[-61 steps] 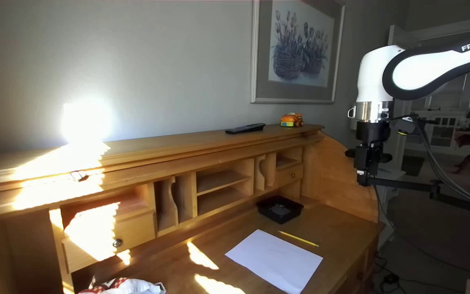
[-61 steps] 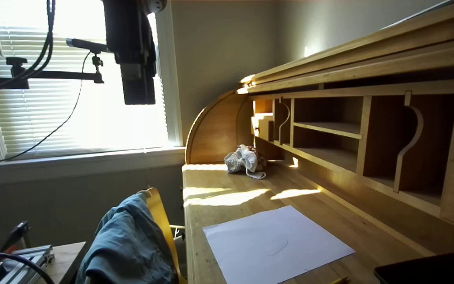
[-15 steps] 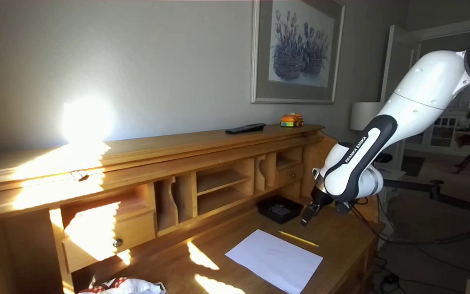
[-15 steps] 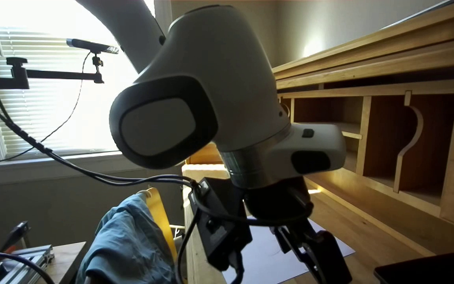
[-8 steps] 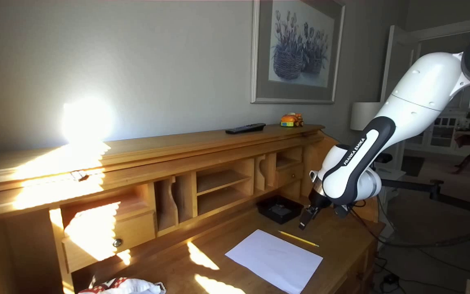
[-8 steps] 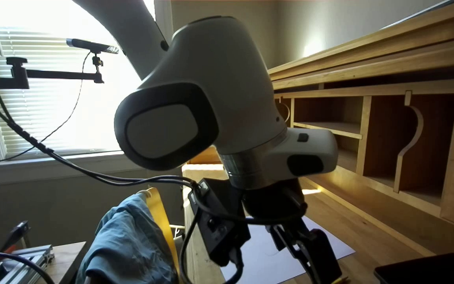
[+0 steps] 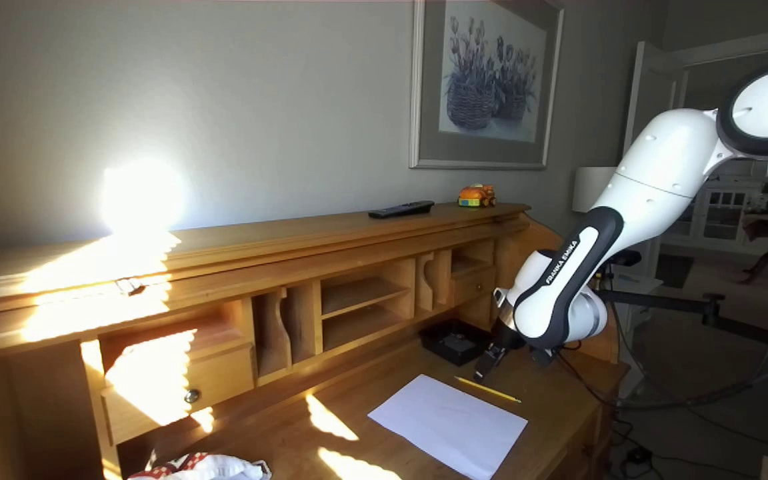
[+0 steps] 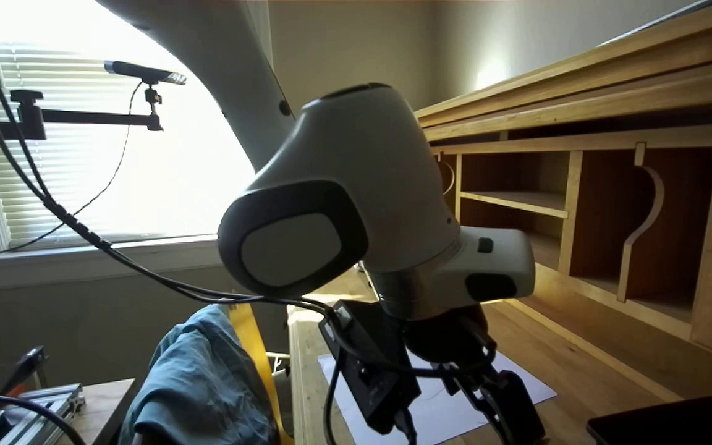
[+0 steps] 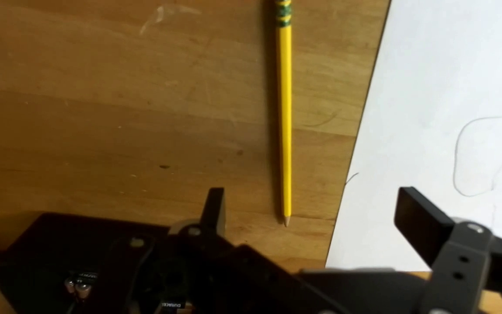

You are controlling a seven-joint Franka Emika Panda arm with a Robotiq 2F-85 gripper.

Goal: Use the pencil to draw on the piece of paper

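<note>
In the wrist view, the top border crops the green-banded end of the pencil [image 9: 285, 122], the right border crops the paper [image 9: 412, 109], and the hand [image 9: 312, 209], its two jaws wide apart, partly covers the tray [image 9: 72, 244], so the batteries [image 9: 83, 290] inside cannot be fully counted. In an exterior view, the arm [image 8: 362, 154] masks part of the paper. Quantities in an exterior view: one pencil on the counter [image 7: 557, 400], between the paper and the right edge, tip toward the rear edge; one sheet of paper, near the front edge; one tray, near the right rear corner.
</note>
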